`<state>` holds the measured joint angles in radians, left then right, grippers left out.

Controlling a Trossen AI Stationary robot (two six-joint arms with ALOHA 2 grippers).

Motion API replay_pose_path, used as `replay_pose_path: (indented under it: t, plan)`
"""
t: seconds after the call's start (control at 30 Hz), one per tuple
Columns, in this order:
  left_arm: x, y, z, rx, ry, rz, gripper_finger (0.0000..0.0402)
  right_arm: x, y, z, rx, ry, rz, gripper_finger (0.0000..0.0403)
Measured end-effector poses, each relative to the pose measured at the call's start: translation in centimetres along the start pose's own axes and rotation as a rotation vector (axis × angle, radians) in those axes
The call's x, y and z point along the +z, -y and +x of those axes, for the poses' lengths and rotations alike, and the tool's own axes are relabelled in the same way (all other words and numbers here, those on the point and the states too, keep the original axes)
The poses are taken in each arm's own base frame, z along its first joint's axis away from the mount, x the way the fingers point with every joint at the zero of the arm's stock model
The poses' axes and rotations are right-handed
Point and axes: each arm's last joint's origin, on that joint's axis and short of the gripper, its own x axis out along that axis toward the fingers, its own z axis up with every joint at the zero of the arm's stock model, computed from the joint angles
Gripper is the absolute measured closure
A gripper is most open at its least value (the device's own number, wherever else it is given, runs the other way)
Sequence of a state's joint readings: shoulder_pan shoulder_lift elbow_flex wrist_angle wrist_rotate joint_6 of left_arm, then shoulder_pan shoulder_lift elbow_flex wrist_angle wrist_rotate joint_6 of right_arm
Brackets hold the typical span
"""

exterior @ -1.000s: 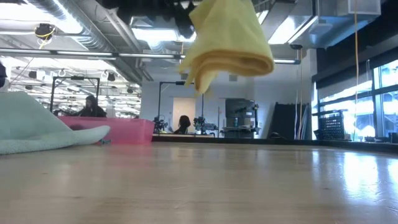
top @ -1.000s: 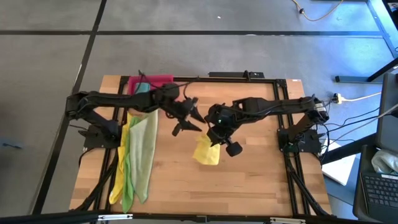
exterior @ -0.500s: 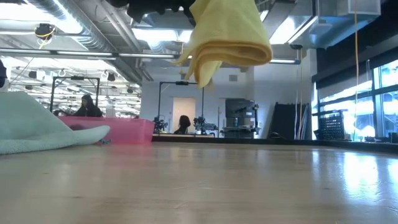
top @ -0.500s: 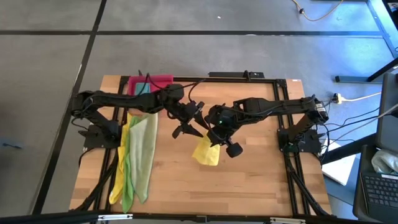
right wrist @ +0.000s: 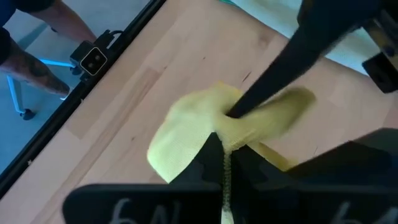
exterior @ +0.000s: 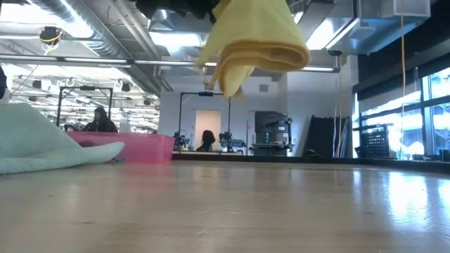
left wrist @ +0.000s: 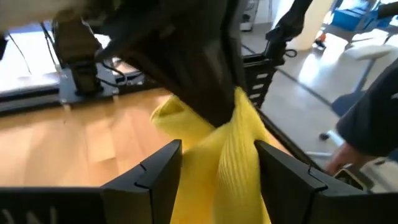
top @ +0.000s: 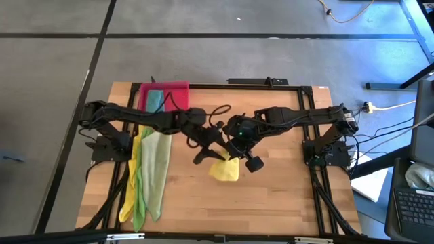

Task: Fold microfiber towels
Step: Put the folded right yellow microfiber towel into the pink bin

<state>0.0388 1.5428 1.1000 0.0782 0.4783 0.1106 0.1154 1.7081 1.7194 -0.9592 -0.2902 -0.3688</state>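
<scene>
Yellow microfiber towel — soft, light, limp — hangs bunched above the table, pinched in the closed right gripper. Open left gripper straddles its drooping fold; a free corner below looks the best hold.

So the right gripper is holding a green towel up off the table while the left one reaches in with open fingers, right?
Not quite: the towel is yellow, not green, as the low view shows. The right gripper does hold it clear of the table, and the left gripper reaches in with open fingers.
</scene>
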Motion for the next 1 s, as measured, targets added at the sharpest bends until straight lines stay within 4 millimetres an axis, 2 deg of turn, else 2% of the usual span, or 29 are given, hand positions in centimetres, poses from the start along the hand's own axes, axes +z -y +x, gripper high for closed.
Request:
replay_pose_path:
  t: [0.3, 0.57, 0.8, 0.9, 1.0]
  plan:
    - [-0.4, 0.2, 0.2, 0.076, -0.048, 0.048, 0.0211, 0.1, 0.0, 0.1, -0.001, 0.003, -0.016, 0.0399]
    - [-1.5, 0.1, 2.0, 0.067, -0.066, 0.039, 0.0211, 0.2, 0.0, 0.1, -0.007, 0.019, -0.036, 0.0399]
    - [-1.4, 0.5, 2.6, 0.106, -0.040, 0.011, 0.0214, 0.2, 0.0, 0.1, -0.004, 0.013, -0.035, 0.0399]
    - [-1.2, 0.6, 2.4, 0.107, -0.037, 0.001, 0.0234, 0.2, 0.0, 0.1, -0.004, 0.013, -0.035, 0.0399]
    - [-1.2, 0.7, 2.4, 0.103, -0.037, -0.085, 0.0277, 0.1, 0.0, 0.1, -0.003, 0.009, -0.032, 0.0399]
